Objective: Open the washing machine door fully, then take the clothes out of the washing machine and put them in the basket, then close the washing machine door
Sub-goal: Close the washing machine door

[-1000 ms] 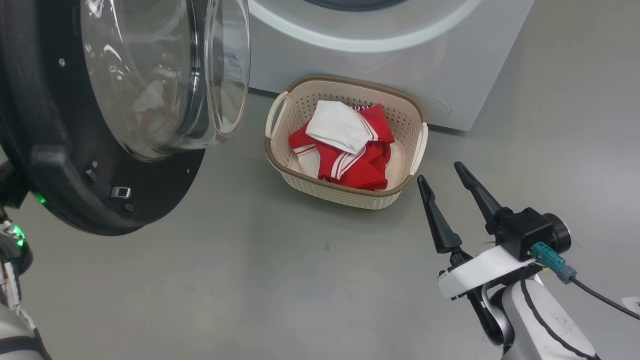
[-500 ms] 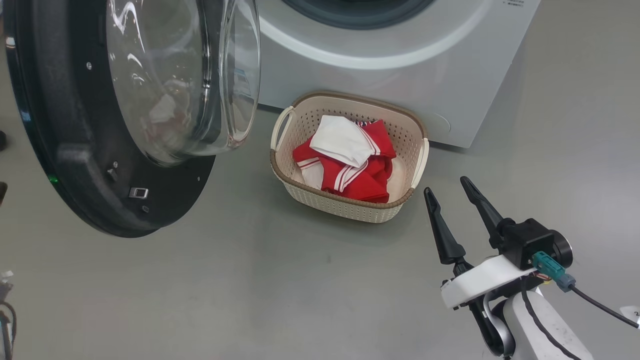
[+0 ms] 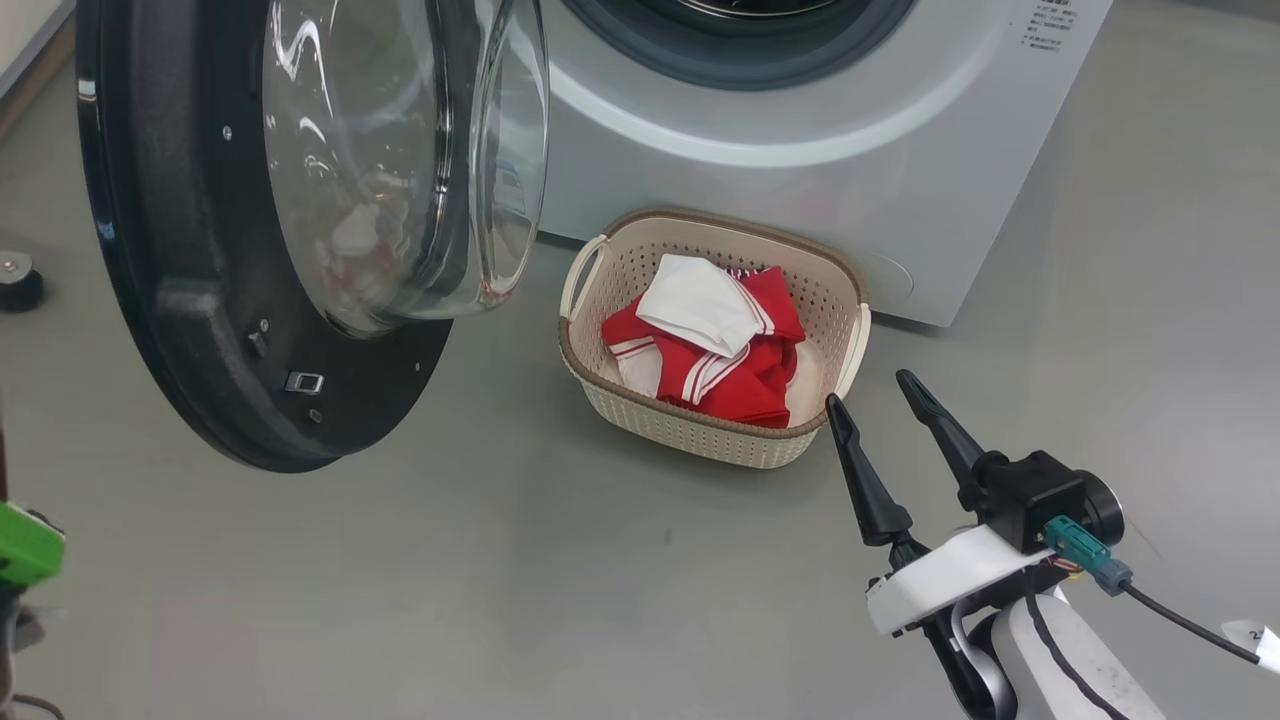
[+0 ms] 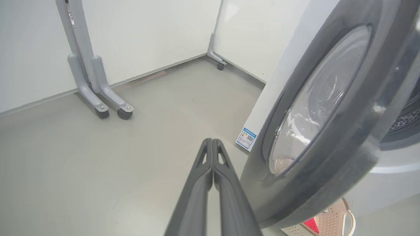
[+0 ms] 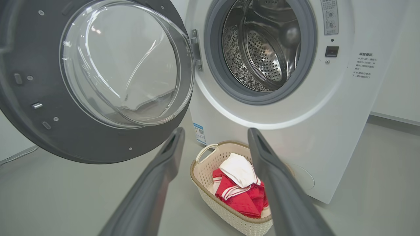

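The door (image 3: 170, 250) stands swung out from the washing machine (image 3: 800, 200), its glass bulge (image 3: 400, 170) reaching toward the basket (image 3: 715, 222); only a narrow strip of floor (image 3: 520, 340) separates them; the basket sits just before the machine's front, under the drum mouth (image 5: 262, 46), which is unblocked; broad bare floor lies before the basket and to its right; behind the door the left gripper (image 4: 212, 141), fingers together, is just beside the rim, with open floor out to wheeled stand legs (image 4: 98, 98) by the wall.

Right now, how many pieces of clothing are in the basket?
2: a red garment with white stripes lying in the basket, and a white cloth on top of it. Others may be hidden underneath.
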### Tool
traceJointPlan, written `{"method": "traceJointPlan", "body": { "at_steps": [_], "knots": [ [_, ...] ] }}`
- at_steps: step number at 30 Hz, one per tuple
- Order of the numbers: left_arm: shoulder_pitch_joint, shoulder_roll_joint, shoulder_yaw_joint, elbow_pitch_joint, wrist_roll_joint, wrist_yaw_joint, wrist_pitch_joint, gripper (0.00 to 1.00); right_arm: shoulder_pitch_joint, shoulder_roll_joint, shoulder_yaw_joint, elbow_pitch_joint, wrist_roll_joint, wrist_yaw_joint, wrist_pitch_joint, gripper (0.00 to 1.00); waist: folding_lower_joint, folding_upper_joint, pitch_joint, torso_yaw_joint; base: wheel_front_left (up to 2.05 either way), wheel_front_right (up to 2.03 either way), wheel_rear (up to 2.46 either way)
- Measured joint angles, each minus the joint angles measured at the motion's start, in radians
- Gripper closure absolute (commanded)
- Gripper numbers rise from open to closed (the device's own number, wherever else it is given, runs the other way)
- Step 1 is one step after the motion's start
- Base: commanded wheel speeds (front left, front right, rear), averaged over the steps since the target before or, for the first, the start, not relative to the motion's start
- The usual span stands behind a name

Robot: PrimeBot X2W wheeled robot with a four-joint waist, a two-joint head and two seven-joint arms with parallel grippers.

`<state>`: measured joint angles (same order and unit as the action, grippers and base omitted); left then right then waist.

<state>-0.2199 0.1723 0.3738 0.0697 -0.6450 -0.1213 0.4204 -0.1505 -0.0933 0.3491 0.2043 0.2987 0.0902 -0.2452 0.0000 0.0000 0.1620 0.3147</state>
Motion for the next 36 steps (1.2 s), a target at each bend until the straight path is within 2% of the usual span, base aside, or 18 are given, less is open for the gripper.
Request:
{"method": "traceJointPlan", "body": {
  "at_steps": [6,16,26,33,34,35,36],
  "knots": [
    [0.107,0.038,-0.119,-0.040,0.072,0.000,-0.146,1.00,0.001,0.000,0.002,0.000,0.000,0.001,-0.003,0.00,0.0000,0.0000,-0.003,-0.001,0.00,0.00,0.00],
    [0.208,0.089,-0.222,-0.035,0.184,0.000,-0.349,1.00,0.002,0.002,0.007,0.000,0.000,0.001,-0.003,0.00,0.0000,0.0000,-0.004,-0.009,0.00,0.00,0.00],
    [0.241,0.101,-0.219,0.030,0.277,-0.004,-0.510,1.00,0.002,0.005,0.001,-0.001,0.000,0.001,-0.003,0.00,0.0000,0.0000,0.009,-0.021,0.00,0.00,0.00],
    [0.240,0.067,-0.214,0.062,0.299,0.002,-0.602,1.00,0.002,0.006,-0.003,-0.001,0.000,0.001,-0.003,0.00,0.0000,0.0000,0.013,-0.028,0.00,0.00,0.00],
    [0.240,0.062,-0.214,0.066,0.300,0.002,-0.613,0.61,0.001,0.006,-0.004,-0.001,0.000,0.001,-0.003,0.00,0.0000,0.0000,0.013,-0.029,0.00,0.00,0.00],
    [0.240,0.058,-0.214,0.069,0.301,0.003,-0.623,0.14,0.001,0.006,-0.006,-0.001,0.000,0.001,-0.003,0.00,0.0000,0.0000,0.013,-0.030,0.00,0.00,0.00],
    [0.240,0.057,-0.213,0.073,0.303,0.004,-0.632,0.00,0.001,0.006,-0.007,-0.002,0.000,0.001,-0.003,0.00,0.0000,0.0000,0.012,-0.030,0.00,0.00,0.00]
  ]
}}
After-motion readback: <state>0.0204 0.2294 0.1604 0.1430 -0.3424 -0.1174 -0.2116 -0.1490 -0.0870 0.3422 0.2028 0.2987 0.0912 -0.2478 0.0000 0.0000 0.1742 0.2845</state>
